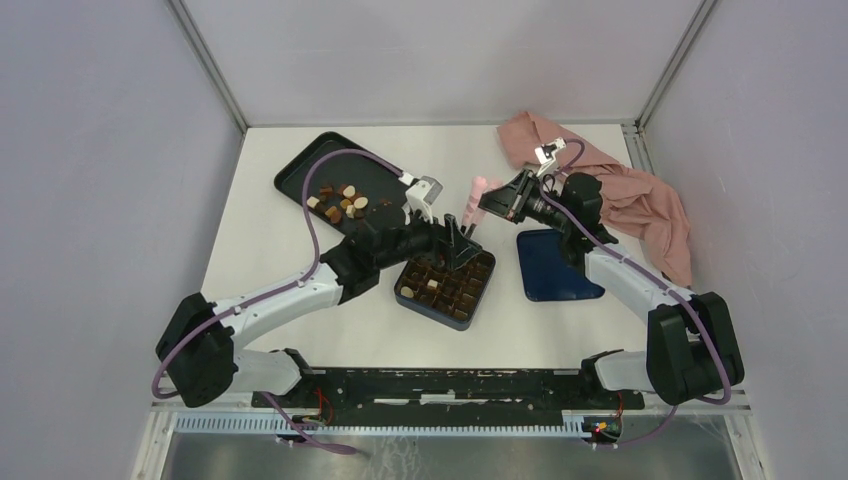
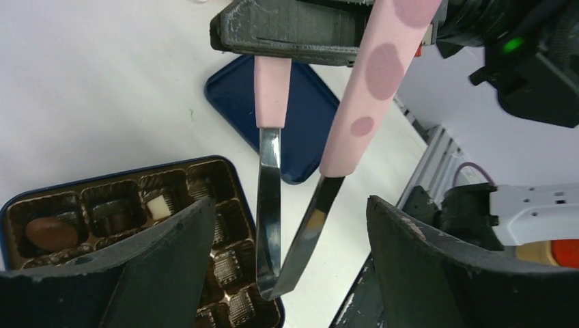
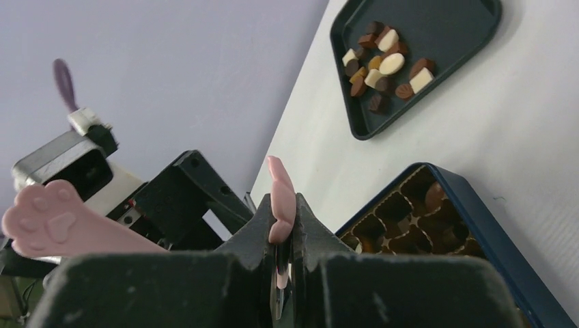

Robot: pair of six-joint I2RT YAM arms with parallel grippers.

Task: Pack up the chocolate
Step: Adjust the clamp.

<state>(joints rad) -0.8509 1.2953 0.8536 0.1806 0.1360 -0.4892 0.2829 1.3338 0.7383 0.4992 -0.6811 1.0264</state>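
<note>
Right fingers [image 3: 315, 236] grip one tongs [image 3: 280, 195]; one box [image 3: 481, 229], two trays [image 3: 454, 27].

The black and white left arm [image 1: 300, 290] stretches diagonally from its base toward the dark blue square box with grid compartments [image 1: 481, 295]. Its left claw [image 1: 455, 245] hangs over the box's far edge, jaws spread wide. The right arm [image 1: 625, 275] rises right of the box, wrist pointing left. The right claw [image 1: 500, 205], just beyond the box's far right corner, is clamped on pink-handled metal tweezers [image 1: 478, 195], whose tips show between the left claw's black fingers [image 2: 171, 253] in the left wrist view
</note>
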